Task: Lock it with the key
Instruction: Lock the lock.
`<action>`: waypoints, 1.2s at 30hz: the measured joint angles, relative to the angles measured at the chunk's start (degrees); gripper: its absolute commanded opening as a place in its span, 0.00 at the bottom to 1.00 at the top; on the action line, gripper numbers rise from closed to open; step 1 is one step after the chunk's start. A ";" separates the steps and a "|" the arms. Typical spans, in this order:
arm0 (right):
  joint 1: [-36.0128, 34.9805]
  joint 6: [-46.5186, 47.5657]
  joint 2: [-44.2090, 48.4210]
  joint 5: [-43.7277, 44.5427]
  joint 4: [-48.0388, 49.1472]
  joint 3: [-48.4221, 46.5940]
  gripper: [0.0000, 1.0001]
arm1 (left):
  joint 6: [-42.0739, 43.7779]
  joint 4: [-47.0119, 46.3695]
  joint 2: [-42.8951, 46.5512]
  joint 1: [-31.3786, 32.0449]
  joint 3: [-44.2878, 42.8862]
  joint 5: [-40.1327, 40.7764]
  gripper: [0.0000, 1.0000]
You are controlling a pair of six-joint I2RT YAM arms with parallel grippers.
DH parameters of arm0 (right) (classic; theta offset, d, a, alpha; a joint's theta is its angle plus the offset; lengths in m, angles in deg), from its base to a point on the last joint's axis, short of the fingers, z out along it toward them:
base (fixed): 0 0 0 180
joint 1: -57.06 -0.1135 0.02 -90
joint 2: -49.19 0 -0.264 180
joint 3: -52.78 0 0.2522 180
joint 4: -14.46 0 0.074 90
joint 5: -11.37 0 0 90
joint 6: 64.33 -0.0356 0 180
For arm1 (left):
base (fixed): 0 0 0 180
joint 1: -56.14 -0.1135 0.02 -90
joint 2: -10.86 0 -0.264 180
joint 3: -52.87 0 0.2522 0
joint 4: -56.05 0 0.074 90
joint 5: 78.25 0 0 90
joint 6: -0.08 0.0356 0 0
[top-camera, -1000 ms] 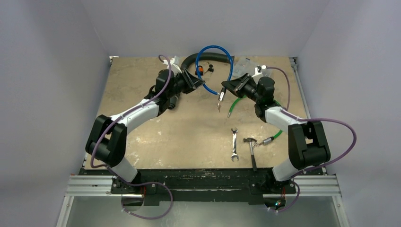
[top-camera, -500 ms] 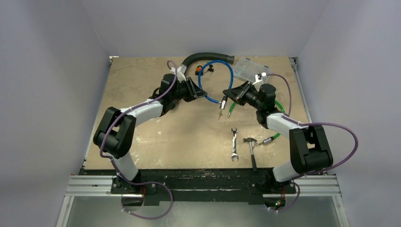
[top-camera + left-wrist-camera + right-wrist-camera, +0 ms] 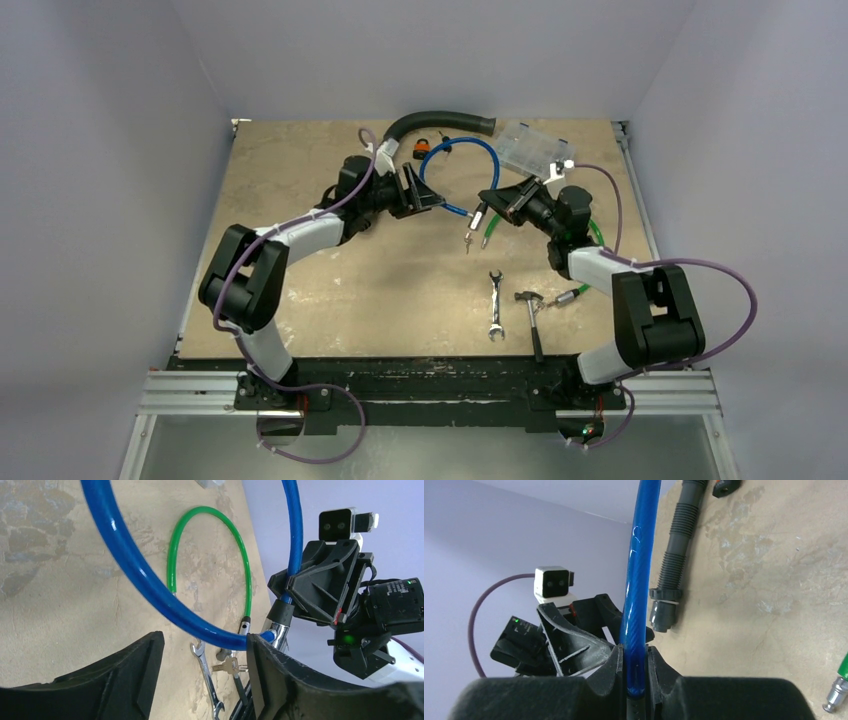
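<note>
walls [image 3: 420, 50]: plain pale lavender | table [image 3: 280, 160]: worn mottled tan | light: even

Glossy blue plastic cable [image 3: 636, 580], matt ribbed hose [image 3: 677, 545], rough mottled tabletop [image 3: 280, 170], shiny metal wrench [image 3: 495, 300]

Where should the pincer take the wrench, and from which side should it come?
Take the wrench at the middle of its slim shank, coming straight down from above. It lies flat, wider at both ends, and the hammer beside it is apart from it.
</note>
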 measured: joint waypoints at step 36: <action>1.57 -14.21 2.16 1.18 17.31 -2.60 0.00 | 21.38 -2.36 12.00 8.11 -0.90 -8.33 0.55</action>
